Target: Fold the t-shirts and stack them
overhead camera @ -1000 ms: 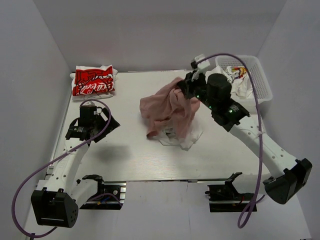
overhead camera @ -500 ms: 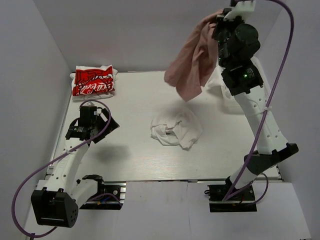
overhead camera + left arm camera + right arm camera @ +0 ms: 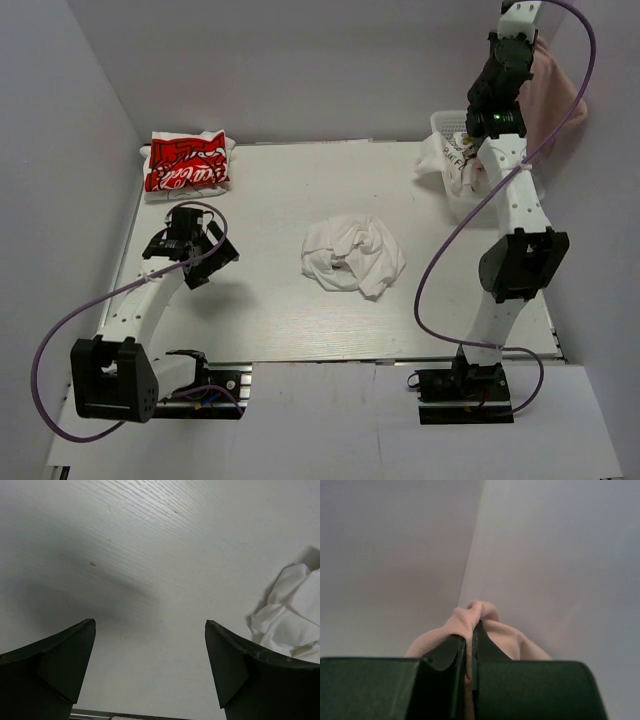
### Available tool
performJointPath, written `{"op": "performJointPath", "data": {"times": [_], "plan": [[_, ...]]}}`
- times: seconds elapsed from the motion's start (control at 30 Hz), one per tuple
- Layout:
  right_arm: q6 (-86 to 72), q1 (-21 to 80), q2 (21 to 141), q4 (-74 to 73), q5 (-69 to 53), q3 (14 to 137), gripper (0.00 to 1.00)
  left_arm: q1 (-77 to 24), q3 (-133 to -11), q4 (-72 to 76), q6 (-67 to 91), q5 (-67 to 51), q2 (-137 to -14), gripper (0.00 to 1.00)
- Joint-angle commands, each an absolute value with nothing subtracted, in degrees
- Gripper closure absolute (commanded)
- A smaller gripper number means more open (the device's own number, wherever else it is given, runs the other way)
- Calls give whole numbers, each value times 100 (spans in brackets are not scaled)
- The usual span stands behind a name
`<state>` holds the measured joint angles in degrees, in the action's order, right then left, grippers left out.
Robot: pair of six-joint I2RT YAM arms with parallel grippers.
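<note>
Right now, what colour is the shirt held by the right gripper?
Dusty pink; the t-shirt shows best in the right wrist view, pinched in the right gripper.

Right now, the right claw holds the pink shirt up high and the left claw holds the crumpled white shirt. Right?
No. The left claw is open and empty, as the left wrist view shows; the crumpled white shirt lies on the table. The right claw does hold the pink shirt.

A folded shirt [image 3: 187, 160] lies far left on the table [image 3: 260, 320], a crumpled shirt [image 3: 353, 255] mid-table. Far right, a third shirt [image 3: 445, 162] spills from the basket [image 3: 441, 122]; above it the right gripper [image 3: 469, 632] pinches a raised shirt [image 3: 555, 95].
</note>
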<state>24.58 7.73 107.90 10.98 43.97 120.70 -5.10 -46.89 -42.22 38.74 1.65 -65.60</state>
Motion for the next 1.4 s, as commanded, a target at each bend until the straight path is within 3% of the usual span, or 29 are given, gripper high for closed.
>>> {"op": "performJointPath", "data": {"times": [0.0, 0.1, 0.2, 0.3, 0.4, 0.5, 0.57, 0.63, 0.87, 1.0, 1.13, 1.23, 1.37], "plan": [[1787, 405, 11222, 846, 3073, 11786, 100, -536, -4896, -4254, 3920, 396, -6740, 0], [1047, -287, 12154, -409, 2026, 12102, 100, -536, -4948, -4377, 3972, 466, -7012, 0], [879, -404, 12707, -719, 877, 11831, 100, -536, -5001, -4430, 3973, 466, -7162, 0], [976, -431, 13128, -764, 781, 11295, 100, -536, -5053, -4290, 3859, 300, -7216, 0], [669, -500, 13359, -1219, 835, 11512, 100, -536, -5054, -3991, 3753, -113, -7216, 0], [423, -553, 13212, -1450, 66, 11690, 100, -589, -5123, -3675, 3621, -657, -7382, 0], [273, -536, 12546, -1240, -210, 11454, 67, -589, -5202, -3499, 3560, -930, -7496, 0], [35, -492, 11957, -916, -263, 11251, 10, -720, -5291, -3235, 3560, -1221, -7689, 0], [-378, -124, 9859, -1415, -62, 10189, 10, -1747, -5720, -2461, 3498, -1741, -8349, 0], [-588, 500, 8240, -502, -79, 7717, 10, -2513, -6090, -2662, 3446, -1214, -8946, 0], [-1159, 966, 7454, -457, -97, 6681, 10, -2926, -6205, -2909, 3445, -625, -9421, 0], [-1379, 1413, 7041, -641, -97, 5875, 10, -3058, -6144, -2664, 3445, -624, -9764, 8], [-1467, 1748, 6462, -668, -149, 5073, 10, -3190, -6407, -2506, 3445, -790, -10326, 26]]}}
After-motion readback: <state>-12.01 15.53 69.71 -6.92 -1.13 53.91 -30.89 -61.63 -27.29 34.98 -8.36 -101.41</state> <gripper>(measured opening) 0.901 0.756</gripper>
